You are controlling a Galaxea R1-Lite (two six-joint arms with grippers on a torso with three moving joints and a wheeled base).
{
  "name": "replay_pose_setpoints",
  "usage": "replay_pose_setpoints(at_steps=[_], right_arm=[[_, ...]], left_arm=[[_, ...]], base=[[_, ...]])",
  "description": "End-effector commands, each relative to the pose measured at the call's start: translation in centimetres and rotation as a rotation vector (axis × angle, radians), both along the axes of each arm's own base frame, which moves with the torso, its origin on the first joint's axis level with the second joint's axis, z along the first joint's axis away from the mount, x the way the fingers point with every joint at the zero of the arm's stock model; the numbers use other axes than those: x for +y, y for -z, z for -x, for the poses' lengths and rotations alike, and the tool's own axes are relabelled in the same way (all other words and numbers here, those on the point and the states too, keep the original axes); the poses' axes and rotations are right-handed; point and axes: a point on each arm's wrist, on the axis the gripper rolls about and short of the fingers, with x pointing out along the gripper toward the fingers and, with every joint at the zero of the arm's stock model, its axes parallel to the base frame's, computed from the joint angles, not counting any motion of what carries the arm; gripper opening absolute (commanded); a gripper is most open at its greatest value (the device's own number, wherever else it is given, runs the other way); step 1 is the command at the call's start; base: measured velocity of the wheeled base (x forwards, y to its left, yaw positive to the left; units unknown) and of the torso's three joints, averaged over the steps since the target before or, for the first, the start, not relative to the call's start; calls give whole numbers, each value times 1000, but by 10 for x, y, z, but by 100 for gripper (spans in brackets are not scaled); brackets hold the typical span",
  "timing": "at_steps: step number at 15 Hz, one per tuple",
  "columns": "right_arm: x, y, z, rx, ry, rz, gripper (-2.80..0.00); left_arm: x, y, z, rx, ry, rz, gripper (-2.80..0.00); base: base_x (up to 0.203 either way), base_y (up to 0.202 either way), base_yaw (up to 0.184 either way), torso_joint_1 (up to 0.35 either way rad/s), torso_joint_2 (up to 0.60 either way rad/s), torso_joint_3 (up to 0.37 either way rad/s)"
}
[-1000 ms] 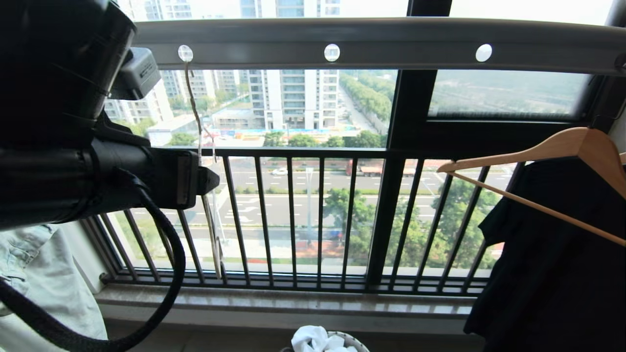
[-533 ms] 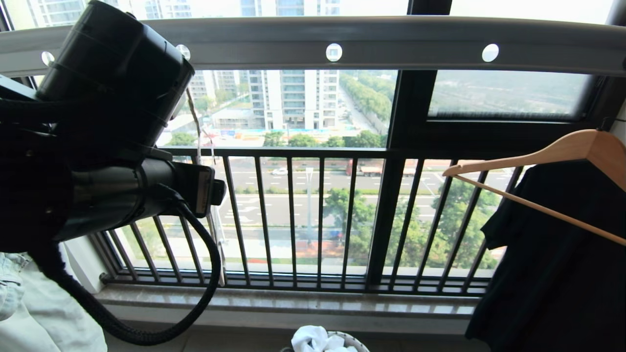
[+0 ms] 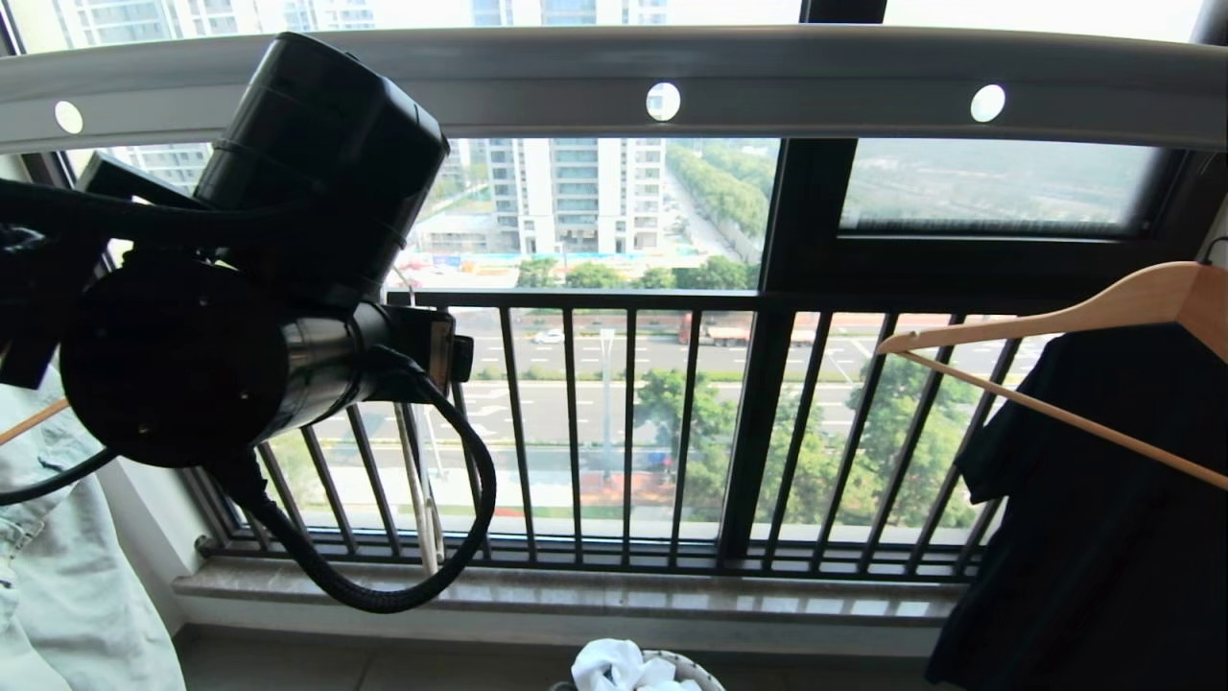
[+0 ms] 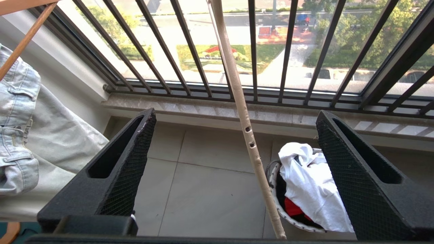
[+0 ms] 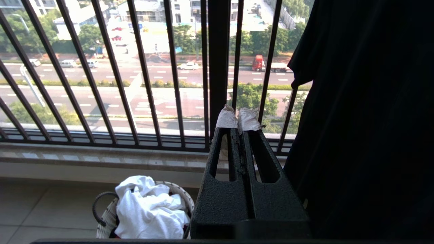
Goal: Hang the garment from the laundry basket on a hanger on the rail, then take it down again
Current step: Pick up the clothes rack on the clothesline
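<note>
The white garment (image 4: 312, 183) lies crumpled on top of the round white laundry basket (image 4: 297, 225) on the floor below the window, also seen as garment (image 5: 149, 206) in basket (image 5: 101, 217). The cream hanger (image 4: 249, 142) dangles in front of the window bars, and its rod passes between the wide-apart fingers of my open left gripper (image 4: 235, 114) without touching either. In the head view the hanger (image 3: 419, 499) shows below my left arm (image 3: 288, 288), which hides its top. The grey rail (image 3: 815, 82) runs overhead. My right gripper (image 5: 237, 118) is shut and empty, held level near the black garment.
A light-wood hanger (image 3: 1055, 321) carries a black garment (image 3: 1103, 537) at the right. A pale denim jacket (image 4: 17, 118) hangs at the left. Black window bars (image 3: 624, 432) and a stone sill (image 3: 576, 595) stand just ahead. A red garment (image 4: 293, 208) lies under the white one.
My left arm has swung to the right across the head view, its wrist end now further right along the bars. The black garment has shifted slightly right.
</note>
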Motion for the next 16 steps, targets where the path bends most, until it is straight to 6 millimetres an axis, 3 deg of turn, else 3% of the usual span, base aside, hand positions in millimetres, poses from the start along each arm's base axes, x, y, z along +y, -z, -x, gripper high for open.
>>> replay_pose_setpoints(at_steps=[1,11,16], right_arm=[[0,0,0,1,0,0,-280],[0,0,0,1,0,0,-280],[0,0,0,1,0,0,-280]], left_arm=[[-2,1,-3,-8,-11,4,0],[8,5,-20,-30,-128,31,0],[11,4,-17,-34,-135,31,0]], base=[[0,0,0,0,0,0],[0,0,0,0,0,0],[0,0,0,0,0,0]])
